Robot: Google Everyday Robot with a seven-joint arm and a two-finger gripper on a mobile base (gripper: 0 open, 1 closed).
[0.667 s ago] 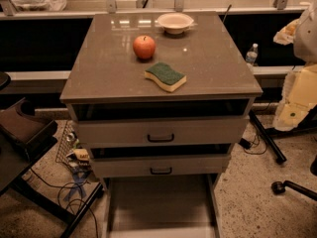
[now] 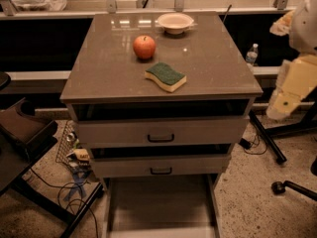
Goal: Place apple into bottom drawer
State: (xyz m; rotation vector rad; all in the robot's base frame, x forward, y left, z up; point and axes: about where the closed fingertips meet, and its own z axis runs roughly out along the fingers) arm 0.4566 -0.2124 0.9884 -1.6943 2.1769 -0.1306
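The red-orange apple (image 2: 144, 47) stands on the grey cabinet top (image 2: 213, 68), left of centre, just behind a green and yellow sponge (image 2: 166, 76). The bottom drawer (image 2: 161, 202) is pulled open at the foot of the cabinet, and its flat floor is bare. The two upper drawers with black handles (image 2: 160, 138) are closed. Of my arm I see cream links (image 2: 292, 83) at the right edge, beside the cabinet and well away from the apple. The gripper itself is in view there, open.
A white bowl (image 2: 175, 22) sits at the back of the cabinet top. A water bottle (image 2: 252, 54) stands behind on the right. Chair legs and cables (image 2: 270, 143) lie on the floor to the right. A dark chair (image 2: 25, 133) and a wire basket (image 2: 69, 143) are on the left.
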